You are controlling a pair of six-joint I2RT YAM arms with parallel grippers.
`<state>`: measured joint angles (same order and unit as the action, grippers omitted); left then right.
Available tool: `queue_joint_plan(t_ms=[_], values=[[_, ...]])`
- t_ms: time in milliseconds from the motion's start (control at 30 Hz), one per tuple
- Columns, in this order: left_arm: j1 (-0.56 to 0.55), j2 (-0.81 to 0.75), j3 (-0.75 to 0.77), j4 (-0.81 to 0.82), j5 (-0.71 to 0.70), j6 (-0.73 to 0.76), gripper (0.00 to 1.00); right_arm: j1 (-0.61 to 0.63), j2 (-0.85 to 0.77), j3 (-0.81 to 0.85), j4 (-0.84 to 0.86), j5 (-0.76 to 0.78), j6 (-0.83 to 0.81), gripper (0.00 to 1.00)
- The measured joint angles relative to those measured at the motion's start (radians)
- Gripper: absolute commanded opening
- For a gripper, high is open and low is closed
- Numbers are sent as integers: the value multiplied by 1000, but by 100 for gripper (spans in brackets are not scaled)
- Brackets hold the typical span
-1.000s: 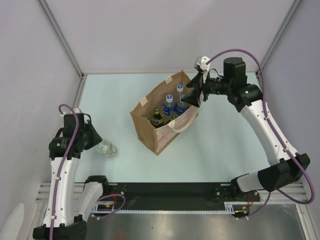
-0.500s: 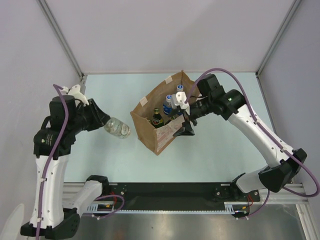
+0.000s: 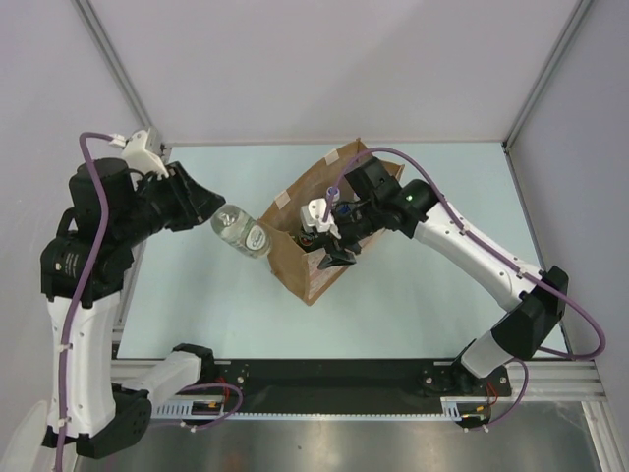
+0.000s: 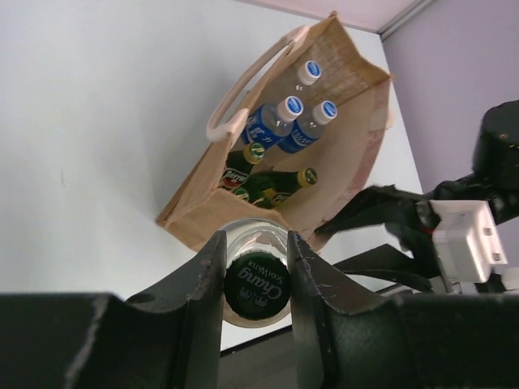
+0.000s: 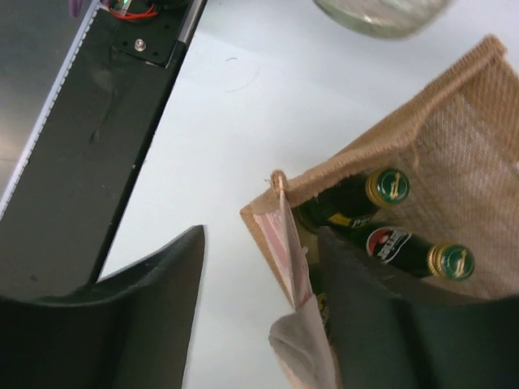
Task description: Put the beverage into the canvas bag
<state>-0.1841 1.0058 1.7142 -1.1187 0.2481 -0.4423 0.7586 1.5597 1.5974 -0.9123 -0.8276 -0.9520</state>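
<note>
The pale counter [image 3: 393, 315] carries one canvas bag [image 3: 300, 270], and two arms reach over it. The left arm [image 3: 88, 256] comes in from the left, and the right arm [image 3: 472, 251] bends over the bag from the right.

The bag stands upright and open near the middle of the counter. It is tan and boxy, with a woven inner wall [image 4: 357, 73]. One cream strap handle [image 5: 293, 251] hangs at its rim.

The left tool [image 3: 214, 218] is closed on the one clear glass soda water bottle [image 3: 244, 236], with a finger on each side of it. Its green marking reads Chang Soda Water [image 4: 255, 279]. The bottle is held off the counter, lying roughly level, just beside the bag's left wall and outside the opening. I cannot tell whether it touches the fabric.

The right tool [image 5: 261, 235] stands with its jaws apart, straddling the bag's rim at a corner. The hanging handle is in the gap between the jaws, and neither finger is clearly pressing it.

Six bottles stand in the bag. Three are water bottles [image 4: 272, 121] with blue labels and white caps, set toward the far end. Three are green bottles [image 5: 405, 247] with gold caps, leaning side by side nearer the soda water bottle.
</note>
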Motion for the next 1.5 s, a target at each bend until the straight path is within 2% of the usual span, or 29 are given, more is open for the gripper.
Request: queue_joint_plan(t_ms=[67,233,400,567,1000,1500], values=[[-15,25,34,-1,4,-5,0,10,0,0,5,5,0,37],[-65,94,101,2,2,-13,0,25,-4,-11,19,8,9,28],[-137,198,192,13,-14,-13,0,40,-17,-34,32,13,8,13],[-198,282,240,55,-40,-12,0,60,-29,-53,46,29,17,12],[-310,413,240,120,-73,0,0,70,-62,-95,92,61,71,11],[-444,451,73,152,-175,87,0,69,-73,-100,97,82,112,12]])
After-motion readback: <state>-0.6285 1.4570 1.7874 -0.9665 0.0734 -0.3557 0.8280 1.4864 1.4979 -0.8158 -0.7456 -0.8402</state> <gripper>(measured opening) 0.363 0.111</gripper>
